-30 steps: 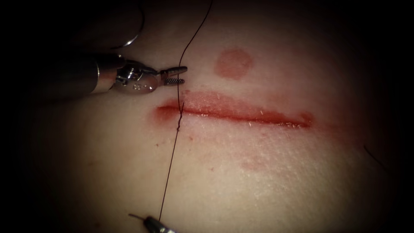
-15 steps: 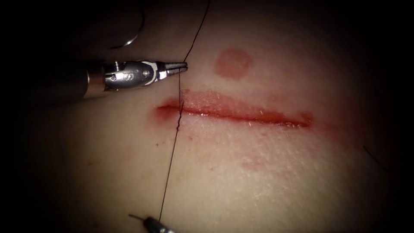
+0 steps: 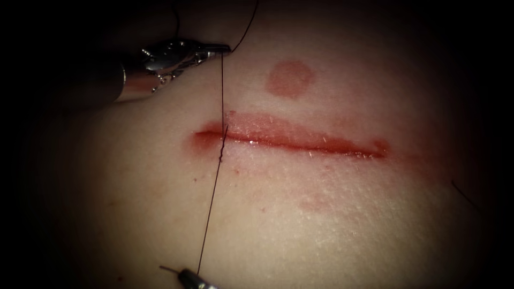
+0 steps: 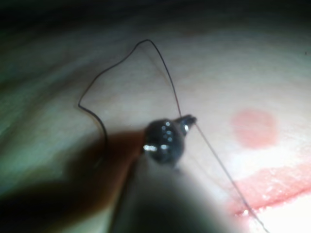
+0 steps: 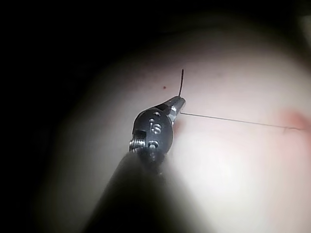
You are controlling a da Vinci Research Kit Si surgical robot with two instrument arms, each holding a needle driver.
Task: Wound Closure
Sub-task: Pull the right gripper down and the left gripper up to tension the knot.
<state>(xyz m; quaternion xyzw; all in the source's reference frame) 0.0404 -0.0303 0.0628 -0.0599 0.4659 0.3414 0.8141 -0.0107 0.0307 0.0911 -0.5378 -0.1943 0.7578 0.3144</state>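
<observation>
Both tools' jaws clamp thread (image 3: 213, 187), taut across cut (image 3: 292, 140).

Surgical training lab bench. Pale tissue (image 3: 321, 225) slab with straight red cut (image 3: 300, 140); dark thread (image 3: 211, 208) crossing cut's left end; metal wristed tool (image 3: 222, 49) above cut, second tool (image 3: 187, 275) below.

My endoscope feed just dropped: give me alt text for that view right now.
The left tool, jaws shut on the thread, holds it taut above the knot at the left end of the cut in the tissue. The right tool, at the bottom edge, holds the thread's other end, also taut.
</observation>
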